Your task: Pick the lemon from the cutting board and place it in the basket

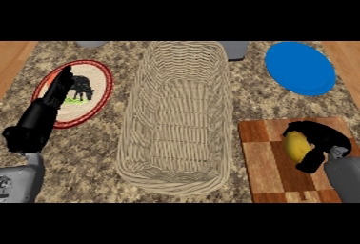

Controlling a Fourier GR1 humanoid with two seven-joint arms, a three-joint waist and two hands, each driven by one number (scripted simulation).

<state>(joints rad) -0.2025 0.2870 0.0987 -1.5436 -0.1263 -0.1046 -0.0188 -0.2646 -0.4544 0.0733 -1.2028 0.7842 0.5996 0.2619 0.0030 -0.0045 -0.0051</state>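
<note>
A yellow lemon [296,146] lies on the checkered wooden cutting board [271,162] at the lower right. My right hand [325,139] is curled round the lemon from the right, fingers over its top and thumb under it, hiding much of the fruit. The long woven basket [175,114] stands in the middle of the counter, left of the board, with nothing in it. My left hand [48,106] rests open at the left, fingers pointing up over a plate.
A round plate [91,90] with a red rim and a dark animal picture lies at the left. A blue plate [301,67] sits at the back right. Grey objects [236,49] stand along the far edge. The counter is speckled stone.
</note>
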